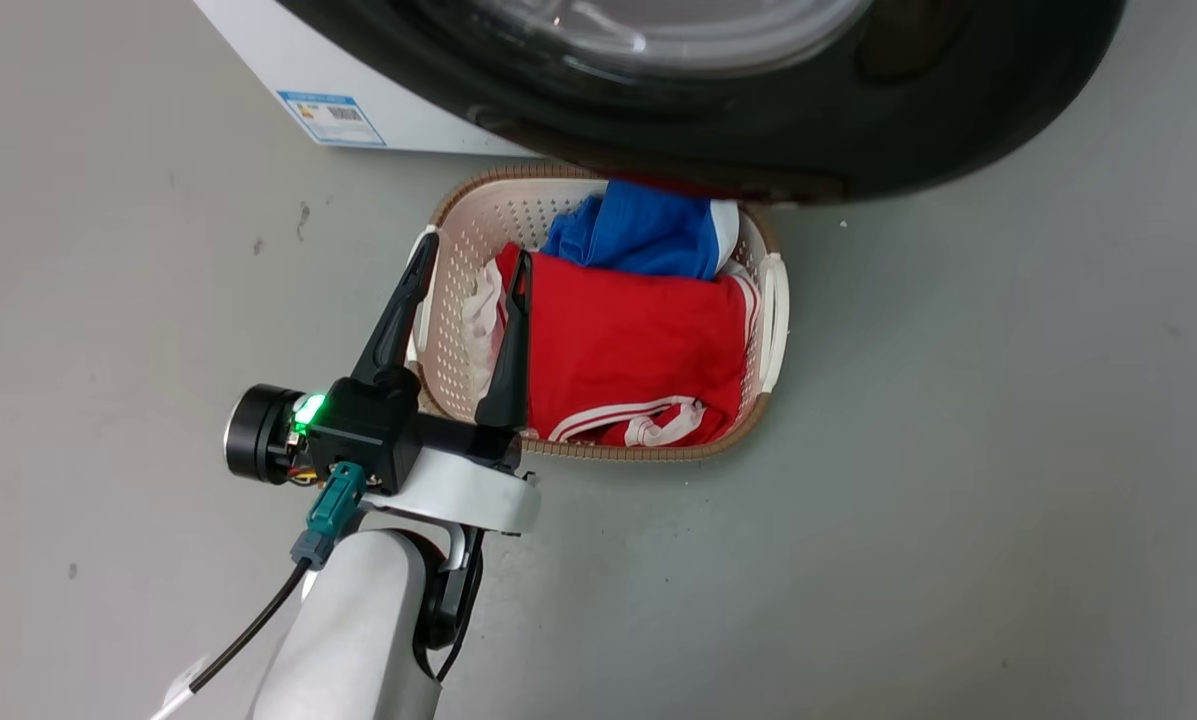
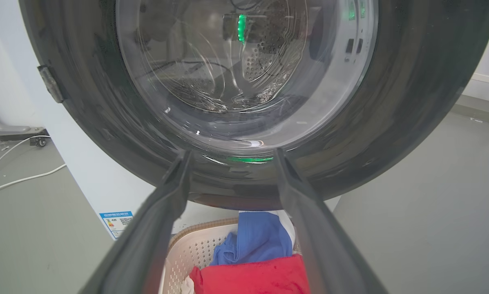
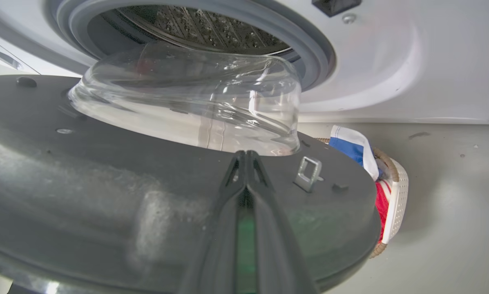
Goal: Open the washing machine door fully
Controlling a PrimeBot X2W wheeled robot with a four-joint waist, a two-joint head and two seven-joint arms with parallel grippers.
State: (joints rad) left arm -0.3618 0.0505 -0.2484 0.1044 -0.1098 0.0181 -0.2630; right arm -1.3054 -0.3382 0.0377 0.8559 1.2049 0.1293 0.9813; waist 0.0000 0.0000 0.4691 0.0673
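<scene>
Both wrist views face the door [image 2: 391, 122]: left pincer [image 2: 232, 155] gapes empty, right pincer [image 3: 246, 154] closed.

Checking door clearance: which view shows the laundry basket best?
The head view: nearly the whole laundry basket, its far end under the washing machine door. The left wrist view shows one end at the bottom; the right wrist view, an edge beyond the door.

Pale forearm [image 1: 358, 620], black gripper [image 1: 476, 250], green light [image 1: 308, 410]
</scene>
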